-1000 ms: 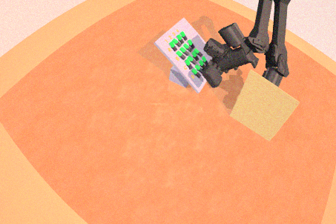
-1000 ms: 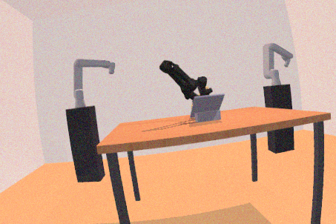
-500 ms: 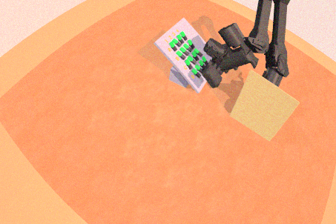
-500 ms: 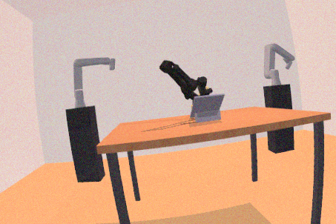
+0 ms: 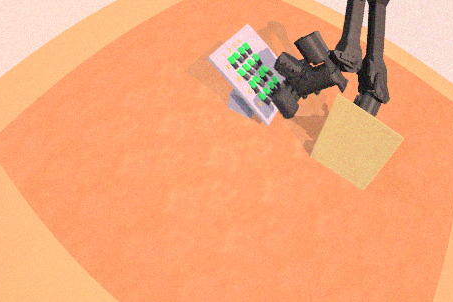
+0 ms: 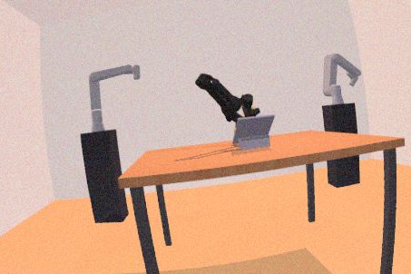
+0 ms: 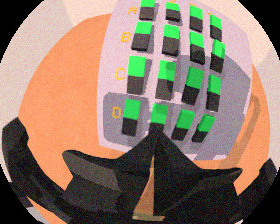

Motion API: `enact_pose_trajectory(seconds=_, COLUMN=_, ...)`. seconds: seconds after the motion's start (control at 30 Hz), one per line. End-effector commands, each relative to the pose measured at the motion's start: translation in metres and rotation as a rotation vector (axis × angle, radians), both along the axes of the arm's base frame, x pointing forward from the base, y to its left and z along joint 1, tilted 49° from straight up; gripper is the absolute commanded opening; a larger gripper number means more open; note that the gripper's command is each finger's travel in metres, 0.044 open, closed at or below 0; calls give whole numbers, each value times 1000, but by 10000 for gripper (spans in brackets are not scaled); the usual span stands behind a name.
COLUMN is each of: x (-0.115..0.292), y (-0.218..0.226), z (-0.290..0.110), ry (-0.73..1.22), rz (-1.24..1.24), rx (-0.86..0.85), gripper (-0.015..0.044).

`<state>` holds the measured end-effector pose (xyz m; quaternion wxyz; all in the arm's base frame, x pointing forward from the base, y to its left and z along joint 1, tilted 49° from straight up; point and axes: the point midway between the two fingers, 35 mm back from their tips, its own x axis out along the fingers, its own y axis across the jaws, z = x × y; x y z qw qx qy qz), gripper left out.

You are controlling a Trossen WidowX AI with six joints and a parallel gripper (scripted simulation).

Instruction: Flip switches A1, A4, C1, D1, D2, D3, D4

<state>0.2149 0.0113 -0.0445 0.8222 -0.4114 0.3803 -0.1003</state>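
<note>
The tilted switch panel (image 5: 245,70) stands on the orange bench (image 5: 160,190), propped on a grey stand, its rockers showing green and black halves in four lettered rows. In the wrist view the row letters run down the panel's left edge, and the D row (image 7: 167,120) is nearest the camera. The dark hand (image 7: 152,137), fingers pressed together and gripping nothing, points its tip at the lower part of that row, about the second switch. To the right, a tan square mat (image 5: 357,142) lies by the arm's base.
</note>
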Motion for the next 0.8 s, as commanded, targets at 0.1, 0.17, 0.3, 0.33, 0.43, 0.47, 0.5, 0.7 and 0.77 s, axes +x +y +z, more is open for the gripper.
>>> enact_pose_trajectory(seconds=0.1, x=1, y=0, z=-1, ry=3, rz=3, rx=1, gripper=0)
enact_pose_trajectory(seconds=0.17, x=1, y=0, z=-1, ry=3, rz=3, rx=1, gripper=0)
enact_pose_trajectory(seconds=0.3, x=1, y=-1, z=-1, ry=3, rz=3, rx=1, gripper=0)
enact_pose_trajectory(seconds=0.33, x=1, y=-1, z=-1, ry=3, rz=3, rx=1, gripper=0)
enact_pose_trajectory(seconds=0.43, x=1, y=-1, z=-2, ry=3, rz=3, rx=1, gripper=0)
enact_pose_trajectory(seconds=0.47, x=1, y=-1, z=-2, ry=3, rz=3, rx=1, gripper=0)
enact_pose_trajectory(seconds=0.5, x=2, y=-1, z=-2, ry=3, rz=3, rx=1, gripper=0)
enact_pose_trajectory(seconds=0.7, x=2, y=-1, z=-2, ry=3, rz=3, rx=0, gripper=0)
enact_pose_trajectory(seconds=0.77, x=2, y=-2, z=-2, ry=3, rz=3, rx=0, gripper=0)
